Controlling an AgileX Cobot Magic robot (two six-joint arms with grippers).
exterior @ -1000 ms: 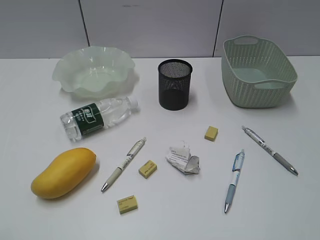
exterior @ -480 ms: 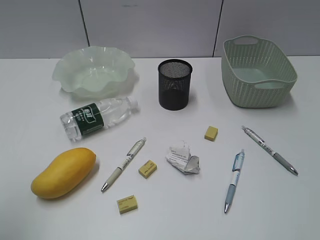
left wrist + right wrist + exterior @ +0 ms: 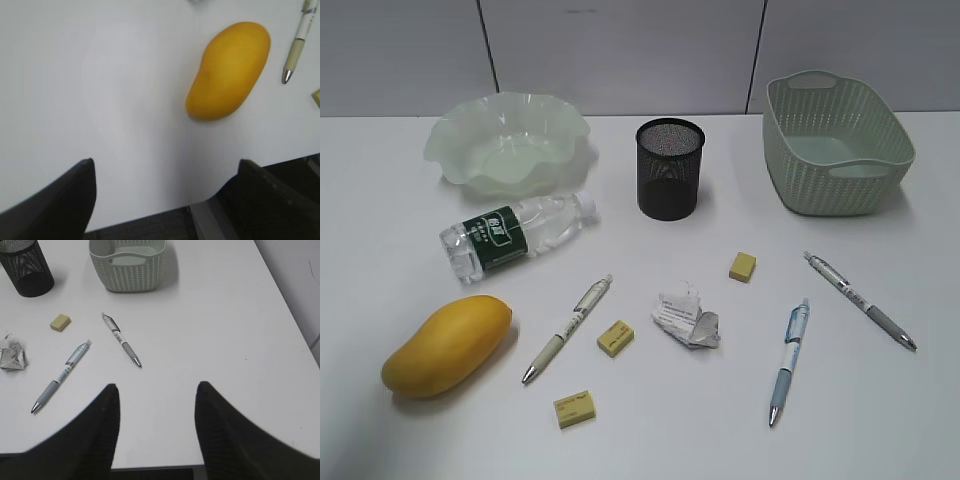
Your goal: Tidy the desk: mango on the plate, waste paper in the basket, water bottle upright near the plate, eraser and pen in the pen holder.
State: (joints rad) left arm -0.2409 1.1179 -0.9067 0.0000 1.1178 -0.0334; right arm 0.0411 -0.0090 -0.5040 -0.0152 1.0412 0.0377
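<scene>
- The left pincer (image 3: 165, 200) stands wide and empty over the near left edge of the tabletop (image 3: 880, 420). The mango (image 3: 229, 70) lies just beyond it, at the near left of the scene; its smooth, rounded skin could slip out of a grip placed off its middle.
- The right pincer (image 3: 157, 425) is about half open and holds nothing, near the right edge. Two pens (image 3: 61, 376) (image 3: 121, 339) lie flat ahead of it; a thin pen lying flat is hard to pinch and may skid or roll.
- The bottle (image 3: 515, 235) lies on its side between the plate (image 3: 450, 135) and the mango. A carried mango could knock it and set it rolling.
- The paper (image 3: 687, 318) sits mid-tabletop, well apart from the basket (image 3: 840, 190) at the far right; being light, it may be pushed rather than gripped.
- Three erasers (image 3: 742, 266) (image 3: 615, 338) (image 3: 574, 408) are small and low; the fingers may scrape the tabletop.
- The holder (image 3: 670, 168) at far centre is narrow; a tilted pen could catch its rim or tip it.
</scene>
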